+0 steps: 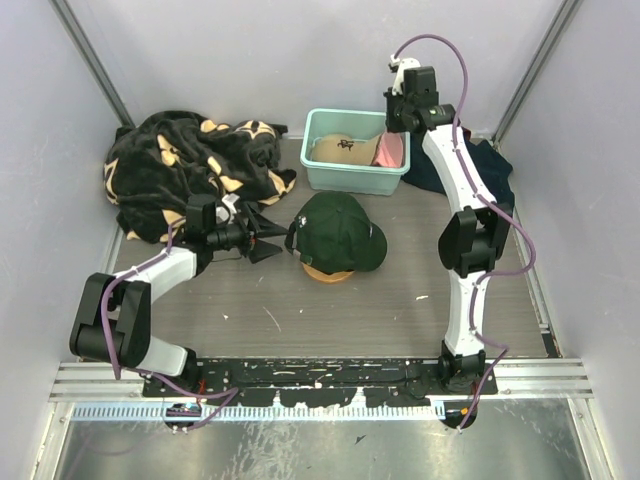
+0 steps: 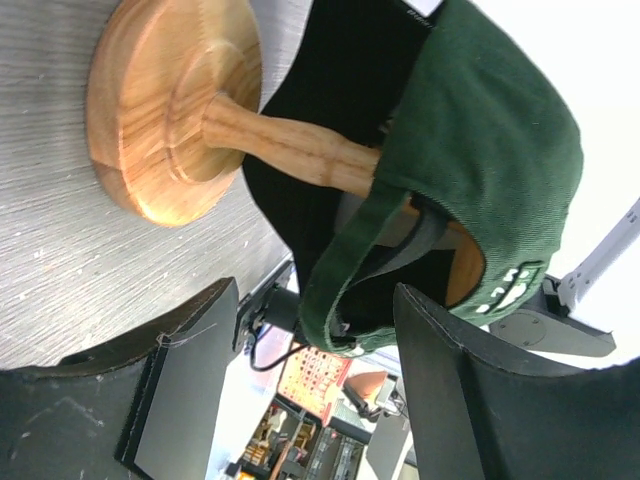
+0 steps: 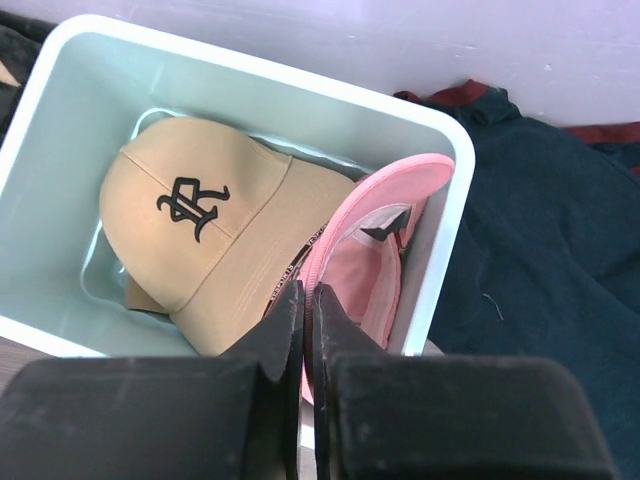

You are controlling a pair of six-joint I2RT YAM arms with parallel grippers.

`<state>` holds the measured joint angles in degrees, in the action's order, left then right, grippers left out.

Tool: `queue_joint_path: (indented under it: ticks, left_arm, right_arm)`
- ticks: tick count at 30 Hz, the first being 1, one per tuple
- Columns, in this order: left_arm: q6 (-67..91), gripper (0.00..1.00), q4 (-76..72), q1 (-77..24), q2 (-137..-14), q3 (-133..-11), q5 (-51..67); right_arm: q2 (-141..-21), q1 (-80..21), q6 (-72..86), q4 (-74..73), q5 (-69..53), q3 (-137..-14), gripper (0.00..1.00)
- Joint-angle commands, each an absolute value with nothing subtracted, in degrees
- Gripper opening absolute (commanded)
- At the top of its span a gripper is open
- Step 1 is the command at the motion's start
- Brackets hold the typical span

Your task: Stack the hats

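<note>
1. A grey wood-grain table point(image 1: 400, 300) sits between pale walls. A black blanket with tan marks point(image 1: 190, 165) is heaped at the back left, and a navy cloth point(image 1: 495, 165) lies at the back right.
2. The dark green cap point(image 1: 340, 230) sits on a wooden stand point(image 2: 170, 110) in the middle of the table. The tan cap point(image 3: 200, 230) and the pink cap point(image 3: 380, 260) lie side by side in a teal bin point(image 1: 350, 180) at the back, with the pink one on the right.
3. First risk, as I judge it: the right gripper point(image 3: 308, 295) has its fingers pressed together just where the pink cap's edge meets the tan one. The pink cap's edge is pinched. A thin pinch could slip on lifting, or it could catch the tan cap too and drag both.
4. Second risk: the left gripper point(image 2: 315, 292) is parted wide around the green cap's rear rim and grips nothing. A nudge there could tip the stand or skew the cap.
5. Pose: the right arm point(image 1: 455, 170) stretches far forward, its wrist bent down over the bin's right end. The left arm point(image 1: 160, 275) lies low with its elbow out to the left and its forearm pointing level at the back of the green cap.
</note>
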<state>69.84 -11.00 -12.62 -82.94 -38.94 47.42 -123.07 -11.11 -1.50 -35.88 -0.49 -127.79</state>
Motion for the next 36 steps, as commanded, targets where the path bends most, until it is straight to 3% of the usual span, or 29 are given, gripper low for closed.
queue_joint_path:
  ticks: [1, 20, 36]
  left_arm:
    - [73.59, 0.71, -18.39, -12.39, -83.18, -39.49, 48.58]
    - [81.90, 0.74, -32.14, -11.56, -85.77, -41.02, 50.24]
    - [80.30, 0.75, -31.60, -3.57, -85.69, -44.38, 53.44]
  right_arm:
    - [-118.65, -10.58, 2.77, -38.33, 0.56, -131.25, 0.01]
    - [-107.23, -9.65, 11.40, -33.05, -1.93, -136.39, 0.01]
    - [-99.20, -5.93, 37.50, -12.69, -21.29, -125.29, 0.01]
